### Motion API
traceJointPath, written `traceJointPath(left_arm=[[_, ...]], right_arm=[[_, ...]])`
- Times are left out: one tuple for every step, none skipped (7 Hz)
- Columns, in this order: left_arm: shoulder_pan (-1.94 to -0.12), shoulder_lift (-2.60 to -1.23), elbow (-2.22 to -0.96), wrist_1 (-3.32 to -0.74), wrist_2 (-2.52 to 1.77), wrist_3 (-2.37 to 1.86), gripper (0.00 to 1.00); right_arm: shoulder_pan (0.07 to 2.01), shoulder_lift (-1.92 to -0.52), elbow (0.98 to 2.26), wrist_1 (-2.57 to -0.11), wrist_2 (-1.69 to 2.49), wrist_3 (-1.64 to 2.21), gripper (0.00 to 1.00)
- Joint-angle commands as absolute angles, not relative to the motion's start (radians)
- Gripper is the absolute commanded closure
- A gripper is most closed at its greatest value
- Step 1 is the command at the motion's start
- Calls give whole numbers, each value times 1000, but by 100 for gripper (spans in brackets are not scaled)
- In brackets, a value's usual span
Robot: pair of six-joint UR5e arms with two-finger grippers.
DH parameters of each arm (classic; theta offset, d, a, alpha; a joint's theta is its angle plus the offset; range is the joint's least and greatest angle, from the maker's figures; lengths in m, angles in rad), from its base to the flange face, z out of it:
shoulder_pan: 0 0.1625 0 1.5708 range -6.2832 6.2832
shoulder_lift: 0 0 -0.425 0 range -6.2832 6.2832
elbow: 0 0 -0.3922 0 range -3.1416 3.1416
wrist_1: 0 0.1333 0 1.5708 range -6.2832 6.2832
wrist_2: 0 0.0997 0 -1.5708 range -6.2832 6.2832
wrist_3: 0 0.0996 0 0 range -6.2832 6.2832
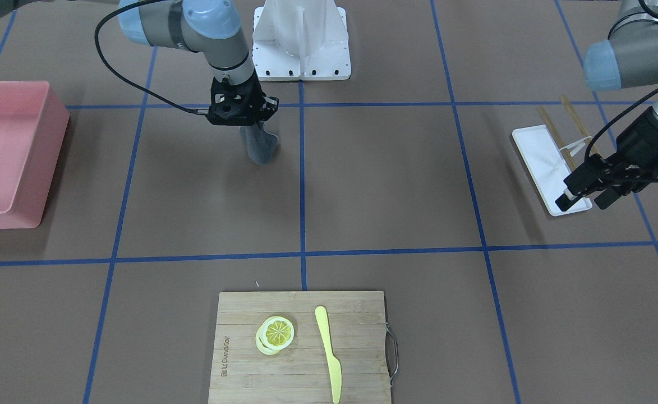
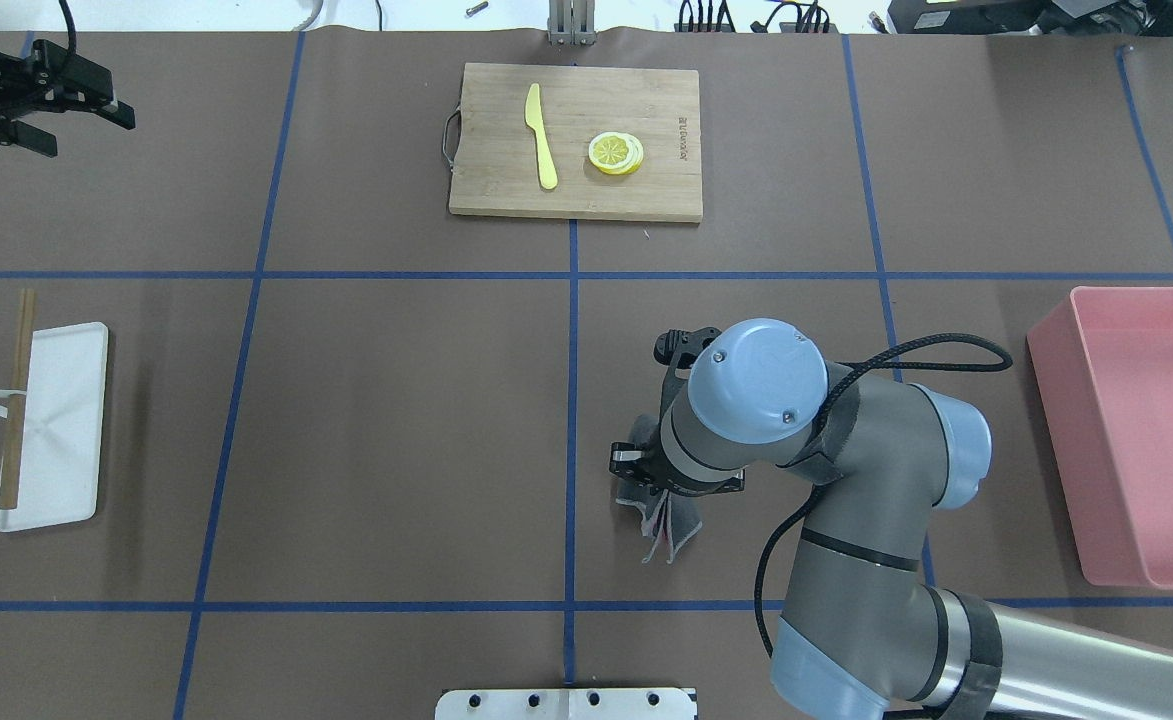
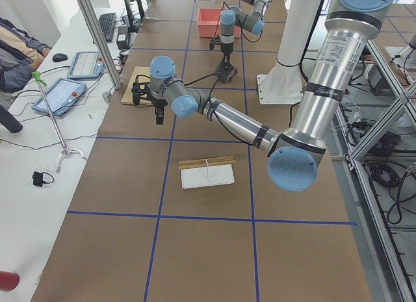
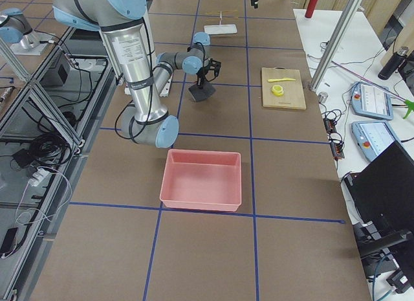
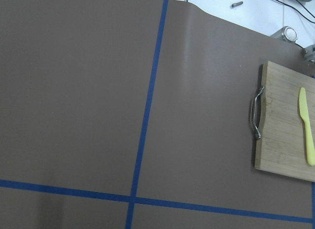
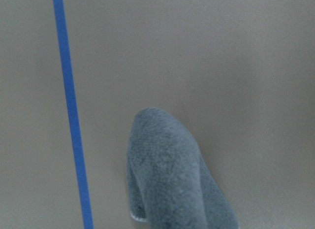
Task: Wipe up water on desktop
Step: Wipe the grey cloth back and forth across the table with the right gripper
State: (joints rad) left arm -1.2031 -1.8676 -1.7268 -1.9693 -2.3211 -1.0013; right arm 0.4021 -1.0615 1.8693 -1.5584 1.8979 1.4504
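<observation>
The brown desktop (image 1: 390,185) is crossed by blue tape lines; no water shows on it in any view. My right gripper (image 1: 253,128) points down and is shut on a grey cloth (image 1: 260,147), which hangs from it with its lower end just above the desktop, next to the middle tape line. The cloth also shows in the overhead view (image 2: 668,520) and the right wrist view (image 6: 172,175). My left gripper (image 2: 86,125) is open and empty, held above the far left of the desktop. The front-facing view shows it (image 1: 587,201) over the end of a white tray.
A pink bin (image 2: 1146,440) stands at the robot's right. A bamboo cutting board (image 2: 506,190) at the far side holds lemon slices (image 2: 616,153) and a yellow knife (image 2: 542,135). A white tray (image 2: 56,430) with wooden sticks (image 2: 14,400) lies at the left. The white robot base (image 1: 300,39) is behind.
</observation>
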Motion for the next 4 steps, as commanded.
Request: traceJointPath(left_arm=[[-1204,-1864,-1726,-1968,-2321,-994,2],[-1204,-1864,-1726,-1968,-2321,-994,2],[-1204,-1864,-1727,-1968,-2321,-994,2],[-1204,-1865,-1732,-1968,-2322,-996,2]], right_arm=[[469,-1291,2024,-1562,1939,1275,100],[513,-1480,2087,-1549,1942,1153,100],[561,-1591,2120,-1551,1948,1015,100],[619,-1635,2140,-1551,1963,959,100]])
